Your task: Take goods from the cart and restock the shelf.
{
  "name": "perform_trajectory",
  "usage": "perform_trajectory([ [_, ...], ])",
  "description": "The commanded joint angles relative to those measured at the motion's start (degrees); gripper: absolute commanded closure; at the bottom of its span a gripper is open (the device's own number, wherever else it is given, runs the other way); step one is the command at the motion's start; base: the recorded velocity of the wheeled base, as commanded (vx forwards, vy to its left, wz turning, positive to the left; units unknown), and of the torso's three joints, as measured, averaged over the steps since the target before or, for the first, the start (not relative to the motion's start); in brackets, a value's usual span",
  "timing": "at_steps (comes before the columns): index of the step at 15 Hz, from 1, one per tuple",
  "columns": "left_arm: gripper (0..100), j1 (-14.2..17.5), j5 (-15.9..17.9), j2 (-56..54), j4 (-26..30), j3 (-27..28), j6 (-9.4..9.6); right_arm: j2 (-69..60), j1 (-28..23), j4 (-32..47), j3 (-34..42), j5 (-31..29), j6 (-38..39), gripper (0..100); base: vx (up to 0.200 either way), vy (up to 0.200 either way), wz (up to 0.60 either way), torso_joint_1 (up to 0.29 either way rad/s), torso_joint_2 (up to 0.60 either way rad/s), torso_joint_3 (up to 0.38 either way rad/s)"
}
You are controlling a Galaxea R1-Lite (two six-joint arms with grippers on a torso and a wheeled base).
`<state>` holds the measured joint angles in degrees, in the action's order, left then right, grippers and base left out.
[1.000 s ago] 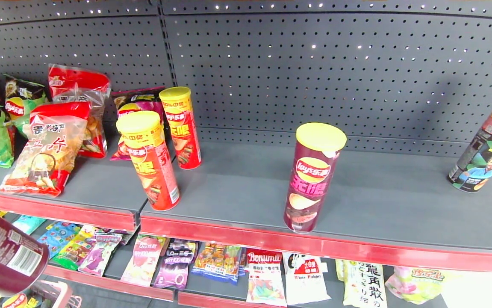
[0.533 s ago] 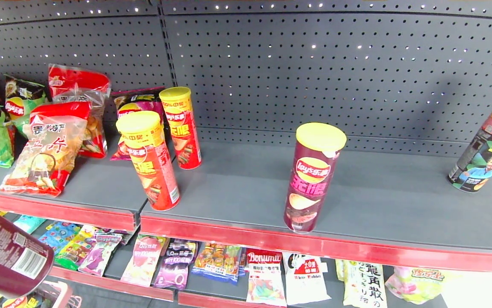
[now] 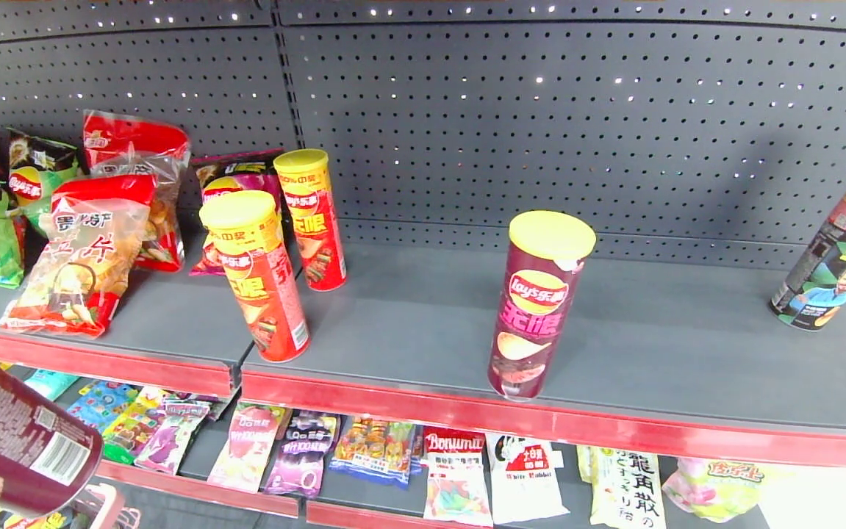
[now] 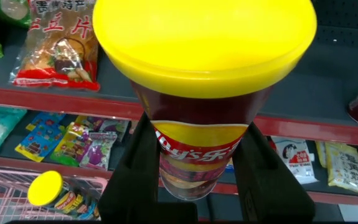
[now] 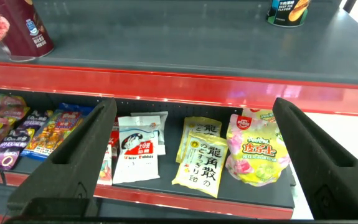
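Edging the maroon chip can (image 3: 15,433) rightward with the left gripper (image 4: 198,134), bringing it farther into the head view's lower left corner, toward the shelf (image 3: 423,323); perhaps also lowering it slightly, though cropped there.

At seven o'clock in my head camera, a dark maroon cylindrical chip can (image 3: 15,441) with a barcode label hangs tilted, cut off by the frame edge, above the pink cart rim (image 3: 103,507). On the grey metal shelf with a red front lip (image 3: 423,323), an upright maroon chip can with a yellow lid (image 3: 536,308) stands near the lip, just off centre toward four o'clock. A front red chip can with a yellow lid (image 3: 261,283) stands by the lip at nine o'clock of it, with a rear red chip can with a yellow lid (image 3: 312,220) at that one's one o'clock. A dark patterned can (image 3: 830,257) stands at three o'clock, and a red-and-clear snack bag (image 3: 81,257) leans at nine. Flat candy packets (image 3: 386,448) lie on the lower shelf at six.
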<state>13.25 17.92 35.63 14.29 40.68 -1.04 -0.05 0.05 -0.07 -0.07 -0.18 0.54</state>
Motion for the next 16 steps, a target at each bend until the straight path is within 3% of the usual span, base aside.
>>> perform_trajectory([
  [1, 100, 0.02, 3.09, -0.48, -0.05, -1.04, -0.02, 0.05, 0.04, -0.01, -0.01, 0.01, -0.01, 0, 0.000, 0.000, 0.00, 0.000, 0.00, 0.000],
  [3, 100, 0.02, 8.01, -4.17, -0.58, -3.85, 0.25, 0.05, 0.04, -0.01, 0.07, 0.01, -0.01, 0, 0.000, 0.000, 0.00, 0.000, 0.00, 0.000],
  [6, 100, 0.02, 16.71, -8.65, -0.49, -7.55, 6.13, 0.05, 0.04, -0.01, -0.01, 0.18, -0.36, 0, 0.000, 0.000, 0.00, 0.000, 0.00, 0.000],
  [8, 100, 0.02, 19.35, -8.56, -0.40, -7.63, 7.63, 0.05, 0.04, -0.01, -0.01, 0.09, -0.27, 0, 0.000, 0.000, 0.00, 0.000, 0.00, 0.000],
  [9, 100, 0.20, 18.82, -7.60, -0.49, -7.63, 8.77, 0.05, 0.04, -0.01, -0.01, 0.09, -0.36, 0, 0.000, 0.000, 0.00, 0.000, 0.00, 0.000],
  [10, 100, 0.64, 15.74, -7.07, -0.49, -7.81, 10.53, 0.05, 0.04, -0.01, -0.01, 0.09, -0.36, 0, 0.000, 0.000, 0.00, 0.000, 0.00, 0.000],
  [11, 100, 0.64, 14.16, -7.07, -0.58, -7.90, 11.14, 0.05, 0.04, -0.01, -0.01, 0.09, -0.36, 0, 0.000, 0.000, 0.00, 0.000, 0.00, 0.000],
  [12, 100, 0.55, 5.90, -6.72, -2.33, -9.57, 12.81, 0.05, 0.04, -0.01, 0.07, 0.09, -0.27, 0, 0.000, 0.000, 0.00, 0.000, 0.00, 0.000],
  [13, 100, 0.55, 3.70, -6.63, -4.71, -10.53, 12.81, 0.05, 0.04, -0.01, -0.01, 0.09, -0.27, 0, 0.000, 0.000, 0.00, 0.000, 0.00, 0.000],
  [14, 100, 0.64, 2.21, -6.72, -8.84, -12.64, 12.81, 0.05, 0.04, -0.01, -0.01, 0.09, -0.27, 0, 0.000, 0.000, 0.00, 0.000, 0.00, 0.000],
  [16, 100, 0.28, 2.56, -6.89, -10.24, -13.87, 12.99, 0.05, 0.04, -0.01, -0.01, 0.18, -0.27, 0, 0.000, 0.000, 0.00, 0.000, 0.00, 0.000],
])
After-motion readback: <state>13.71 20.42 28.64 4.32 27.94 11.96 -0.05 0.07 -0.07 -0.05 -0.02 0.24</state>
